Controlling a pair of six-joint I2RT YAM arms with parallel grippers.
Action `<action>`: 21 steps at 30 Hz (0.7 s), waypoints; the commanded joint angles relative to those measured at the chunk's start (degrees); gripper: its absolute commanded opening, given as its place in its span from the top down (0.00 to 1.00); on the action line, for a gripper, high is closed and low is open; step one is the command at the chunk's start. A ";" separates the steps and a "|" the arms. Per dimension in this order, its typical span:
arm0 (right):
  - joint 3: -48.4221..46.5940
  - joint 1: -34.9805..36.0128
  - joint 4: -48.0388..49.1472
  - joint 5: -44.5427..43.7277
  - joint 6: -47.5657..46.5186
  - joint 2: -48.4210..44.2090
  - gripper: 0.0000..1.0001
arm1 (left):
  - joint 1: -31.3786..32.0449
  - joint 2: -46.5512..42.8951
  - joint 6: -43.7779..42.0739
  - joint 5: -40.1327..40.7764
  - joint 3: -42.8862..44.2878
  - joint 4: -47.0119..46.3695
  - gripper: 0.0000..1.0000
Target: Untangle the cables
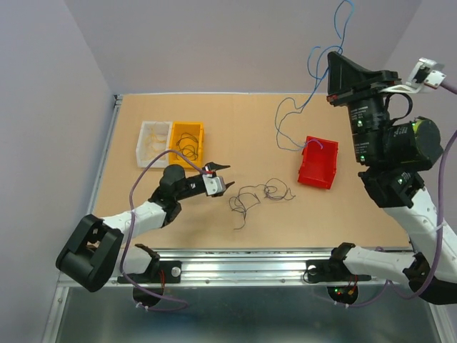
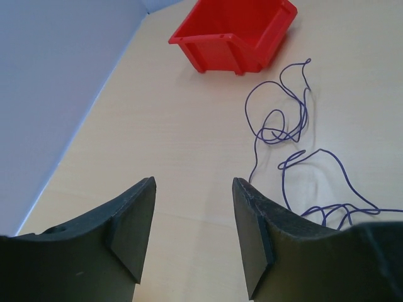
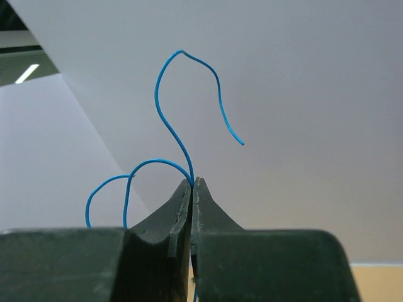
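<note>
The tangle [image 1: 257, 194] of thin dark cables lies loose near the middle of the tabletop [image 1: 343, 214], sprawled mostly left to right. One blue cable [image 1: 289, 114] is apart from it. I pinch that one in my right gripper [image 1: 334, 68], jaws closed flat on it, raised high over the far right of the tabletop. From the pinch the short free end curls upward. The long part hangs down and loops across over the red bin [image 1: 318, 163]. Its lower end hangs in the air, well above the bin. It does not appear to touch the tangle.

My left gripper [image 1: 227, 176] is much the nearer one to the tangle. It hovers low just to the tangle's left and points toward it. Its jaws are parted and hold nothing. In the wrist view only bare tabletop shows between my fingers [image 2: 132, 233]. The dark strands lie ahead and a little to the near side, with one strand running close past one finger.

I judge the next reach needs a small shift toward that side before closing, aimed at a single outer loop, not the knotted middle.

Farther left, a yellow bin [image 1: 188, 139] has a dark coil in it.
</note>
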State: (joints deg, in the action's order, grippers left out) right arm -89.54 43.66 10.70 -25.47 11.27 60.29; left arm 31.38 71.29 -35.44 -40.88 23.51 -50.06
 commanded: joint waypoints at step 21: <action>22.12 -9.90 14.70 -30.25 -17.34 -1.32 0.99 | -0.70 -8.53 0.28 2.21 -4.17 -3.38 0.37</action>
State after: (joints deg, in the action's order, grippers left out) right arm -69.76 36.82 21.93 -51.90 -5.78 60.05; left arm 30.96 64.62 -34.50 -38.50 20.12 -51.18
